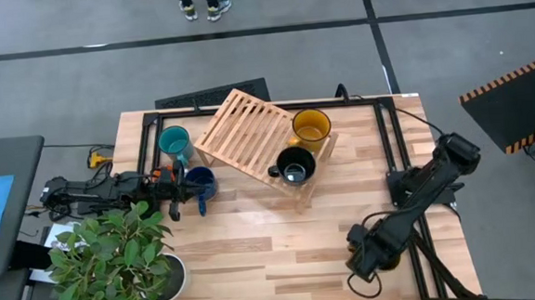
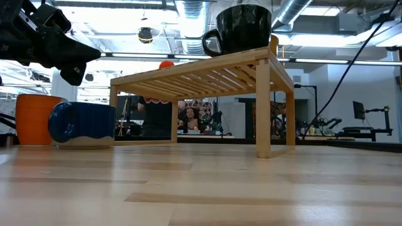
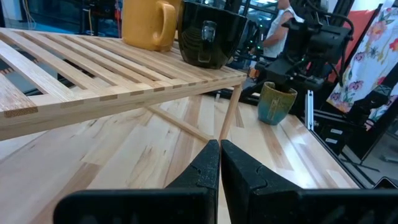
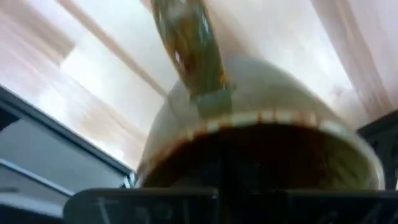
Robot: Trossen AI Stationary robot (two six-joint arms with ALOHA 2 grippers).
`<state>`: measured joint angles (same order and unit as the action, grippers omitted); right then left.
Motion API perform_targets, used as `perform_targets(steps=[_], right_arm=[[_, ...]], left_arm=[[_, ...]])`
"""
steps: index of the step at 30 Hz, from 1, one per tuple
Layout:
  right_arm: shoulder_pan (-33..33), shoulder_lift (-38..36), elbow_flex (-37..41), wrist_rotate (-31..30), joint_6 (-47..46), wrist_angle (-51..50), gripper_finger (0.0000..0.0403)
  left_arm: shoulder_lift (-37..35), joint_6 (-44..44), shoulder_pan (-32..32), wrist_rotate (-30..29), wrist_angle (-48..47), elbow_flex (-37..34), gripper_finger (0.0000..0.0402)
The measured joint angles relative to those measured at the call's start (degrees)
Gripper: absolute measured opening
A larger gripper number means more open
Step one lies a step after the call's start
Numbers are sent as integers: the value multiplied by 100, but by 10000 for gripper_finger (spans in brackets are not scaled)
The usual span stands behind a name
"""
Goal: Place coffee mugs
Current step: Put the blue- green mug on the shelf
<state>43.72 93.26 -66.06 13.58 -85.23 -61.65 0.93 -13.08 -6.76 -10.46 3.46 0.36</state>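
yellow mug (image 1: 311,127) and black mug (image 1: 295,165) upright on slatted rack, teal mug (image 1: 174,142), dark blue mug (image 1: 199,184) beside it

Setting: robotics lab or workshop. Evidence: grey concrete floor (image 1: 271,61) with hazard-striped markings (image 1: 514,77); exposed ceiling ducts (image 2: 295,9); wooden desk (image 1: 283,251) fitted with a black metal frame (image 1: 392,133); monitors and equipment (image 2: 370,119) behind.

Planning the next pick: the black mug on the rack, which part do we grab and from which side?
Judging from the high view, go for the rim wall from straight above, with one finger inside. The black mug stands upright on the rack with its mouth open upward. Pinch the near side: its handle sticks out toward the left arm's side, and the yellow mug crowds its far side.
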Motion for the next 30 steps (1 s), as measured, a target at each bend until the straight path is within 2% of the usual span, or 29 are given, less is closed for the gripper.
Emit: perform_targets(steps=[14, 22, 30], right_arm=[[-468, 51, -4, -782, 668, 579, 19], [-646, 51, -4, -1016, 1187, 827, 19], [-712, 49, -7, -1221, 1236, 982, 19]], left_arm=[[0, 0, 0, 0, 0, 2, 0], [0, 0, -2, 0, 0, 2, 0], [0, 1, 0, 0, -2, 1, 0]])
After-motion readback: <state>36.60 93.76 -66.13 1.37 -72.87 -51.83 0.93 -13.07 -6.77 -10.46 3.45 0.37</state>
